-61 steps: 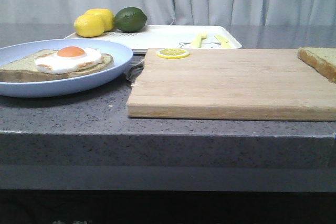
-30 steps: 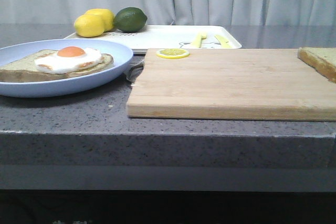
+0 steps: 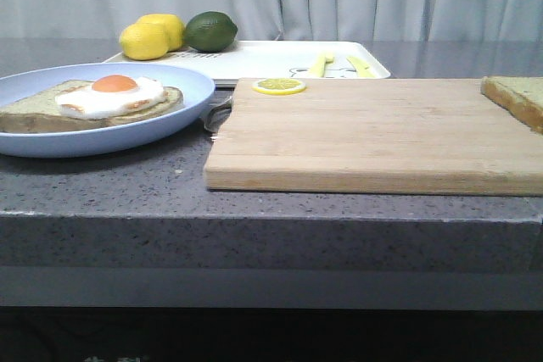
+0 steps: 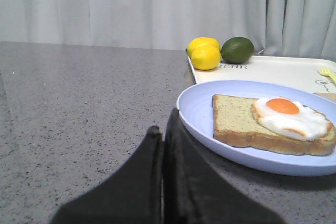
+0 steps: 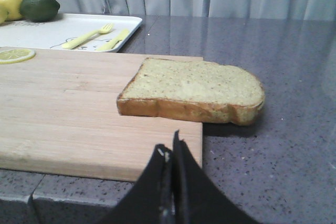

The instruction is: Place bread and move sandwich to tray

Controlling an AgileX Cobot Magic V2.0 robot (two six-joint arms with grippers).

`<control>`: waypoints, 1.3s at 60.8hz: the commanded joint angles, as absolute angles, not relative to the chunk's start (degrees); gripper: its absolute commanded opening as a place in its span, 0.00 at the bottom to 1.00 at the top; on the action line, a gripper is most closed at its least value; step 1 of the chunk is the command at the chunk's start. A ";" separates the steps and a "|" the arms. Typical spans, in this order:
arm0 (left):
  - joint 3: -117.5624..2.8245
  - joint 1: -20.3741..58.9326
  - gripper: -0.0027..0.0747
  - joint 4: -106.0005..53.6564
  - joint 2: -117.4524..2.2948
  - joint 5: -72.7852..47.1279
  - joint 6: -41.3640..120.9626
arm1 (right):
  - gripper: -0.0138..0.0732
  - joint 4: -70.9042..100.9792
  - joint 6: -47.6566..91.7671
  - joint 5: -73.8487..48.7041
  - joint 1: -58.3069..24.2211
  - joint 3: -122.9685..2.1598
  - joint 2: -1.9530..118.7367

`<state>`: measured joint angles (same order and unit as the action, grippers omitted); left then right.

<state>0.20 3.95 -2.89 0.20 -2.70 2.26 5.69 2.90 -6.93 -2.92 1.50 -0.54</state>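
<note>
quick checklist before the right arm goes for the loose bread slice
1. Right end effector open for the grasp: not ok, fingers shut.
2. Bread reachable: ok, it overhangs the cutting board edge, just ahead of the end effector.
3. Bread top clear: ok.
4. Egg slice waiting on the blue plate: ok.
5. Tray has room: cannot tell; lemons, lime and cutlery occupy parts.
6. Left end effector out of the way: ok, shut, beside the plate.

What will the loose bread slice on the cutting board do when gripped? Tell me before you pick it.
The bread looks thick and flat, so probably fairly stiff and light. It overhangs the cutting board edge, which may give a finger room underneath. Its crust looks matte, likely not slippery.
</note>
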 commanded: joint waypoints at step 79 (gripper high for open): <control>-41.35 3.98 0.86 -3.42 -34.57 -16.03 1.90 | 0.89 5.40 2.82 -27.28 -2.90 -43.04 29.33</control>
<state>-39.44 3.95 -3.02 -34.24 -20.35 2.26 5.69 2.90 -31.60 -2.92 -40.86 28.77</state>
